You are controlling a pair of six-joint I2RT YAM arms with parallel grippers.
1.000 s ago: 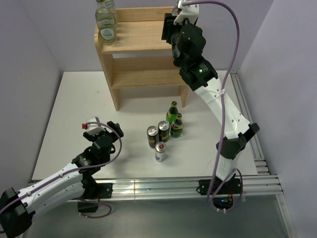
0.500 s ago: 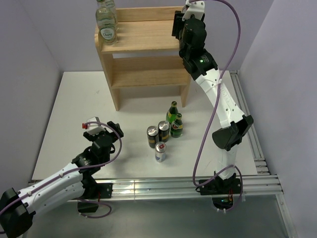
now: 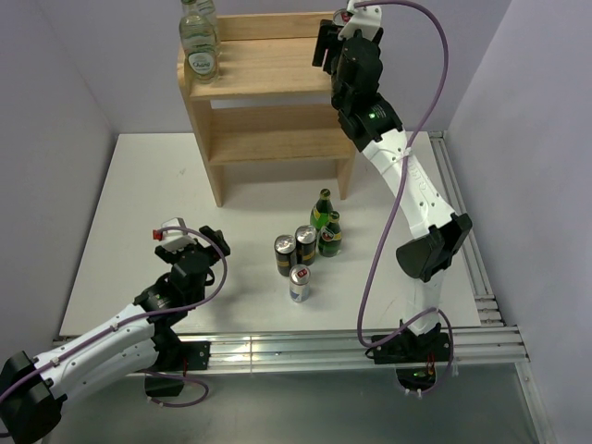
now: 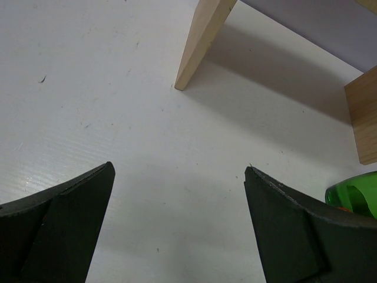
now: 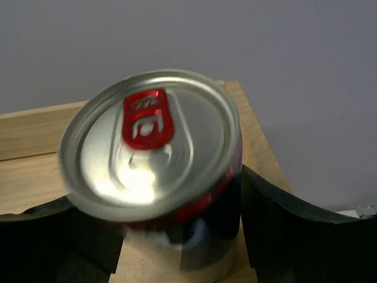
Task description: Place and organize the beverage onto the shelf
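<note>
**Right arm straightened up at the shelf's top right corner**

Since a second ago the right arm's elbow has drawn in and its forearm stands steeper. The wrist has barely shifted at the right end of the shelf. The left arm and the drinks on the table have not moved.

The right gripper has a slim can between its fingers, over the top board near the back rail. The wrist view is smeared, so I cannot tell whether the pads are pinching the can or have just let go. The left gripper hangs spread wide over bare table with nothing in it.

To finish this placement well, I judge the can's base should be flat on the board before I open fully. The lid looks tilted towards the camera, so I would level it first. Then I would lift straight up so neither finger clips it.

Waiting on the table are two green bottles, two black-and-gold cans and a silver can. Two clear bottles stand at the top tier's left end.

The held can's pull tab is red, and any embossing on it is blurred. The nearer clear bottle carries an oval label whose writing is too small to read. I can read no brand anywhere.
</note>
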